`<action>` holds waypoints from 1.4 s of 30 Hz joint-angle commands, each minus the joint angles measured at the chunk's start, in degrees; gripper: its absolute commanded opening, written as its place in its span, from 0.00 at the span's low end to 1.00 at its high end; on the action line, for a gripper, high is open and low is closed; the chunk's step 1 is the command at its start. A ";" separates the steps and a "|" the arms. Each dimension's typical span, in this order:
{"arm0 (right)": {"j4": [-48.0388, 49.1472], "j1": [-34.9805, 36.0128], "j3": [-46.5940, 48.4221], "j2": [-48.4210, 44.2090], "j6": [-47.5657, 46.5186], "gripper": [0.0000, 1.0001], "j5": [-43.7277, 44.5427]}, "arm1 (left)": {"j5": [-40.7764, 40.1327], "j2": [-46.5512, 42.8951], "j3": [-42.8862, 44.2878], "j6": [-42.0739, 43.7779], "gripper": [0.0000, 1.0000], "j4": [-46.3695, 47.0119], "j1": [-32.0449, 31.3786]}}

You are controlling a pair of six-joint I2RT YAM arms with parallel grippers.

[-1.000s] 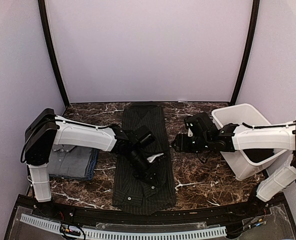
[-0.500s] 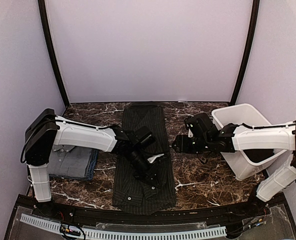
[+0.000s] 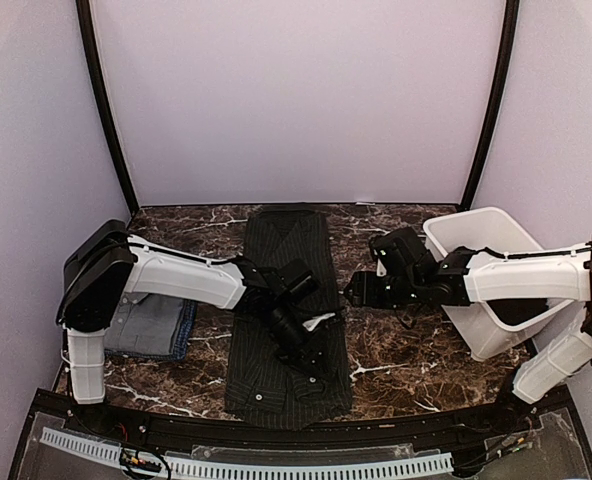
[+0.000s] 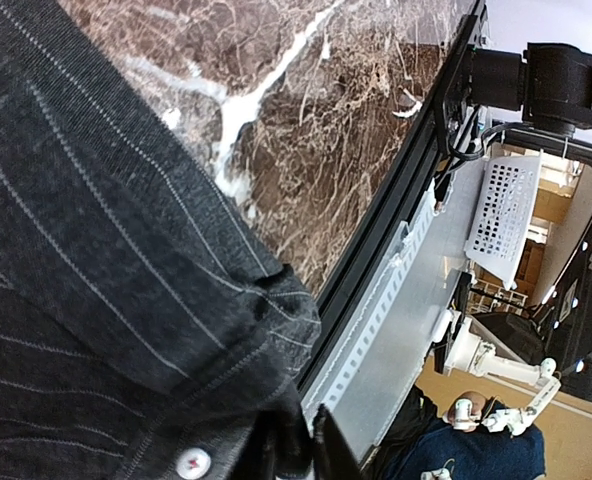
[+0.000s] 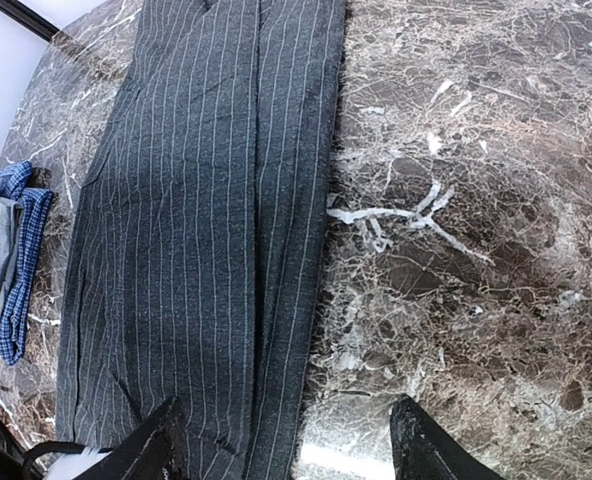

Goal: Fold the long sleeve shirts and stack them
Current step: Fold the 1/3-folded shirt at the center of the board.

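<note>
A charcoal pinstriped shirt (image 3: 286, 300) lies lengthwise down the middle of the marble table, collar end far. My left gripper (image 3: 314, 362) is low over its near part and is slightly open at a fold of the pinstriped cloth (image 4: 276, 440) beside a pale button (image 4: 192, 463). My right gripper (image 3: 354, 293) is open and empty, just above the table at the shirt's right edge (image 5: 316, 200); its fingers (image 5: 421, 450) straddle that edge. A folded grey shirt on a blue one (image 3: 151, 322) lies at the left.
A white plastic tub (image 3: 486, 275) stands tilted at the right, under my right arm. The black front rail and a perforated white strip (image 3: 276, 462) run along the near table edge. Bare marble (image 3: 406, 350) lies right of the shirt.
My left gripper has slid a little right and nearer along the shirt, opening slightly. My right arm has barely moved.
</note>
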 commanded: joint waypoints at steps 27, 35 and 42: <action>5.90 -0.60 9.54 7.56 -3.28 0.63 -6.44 | -19.43 -1.45 14.49 3.12 0.42 4.05 26.30; 10.34 -0.83 12.32 13.66 -3.06 0.57 -12.41 | -17.71 9.18 19.00 1.93 0.34 9.73 30.40; 15.24 -1.56 16.45 21.63 -2.03 0.50 -18.35 | -18.96 19.73 24.69 3.01 0.28 8.22 32.41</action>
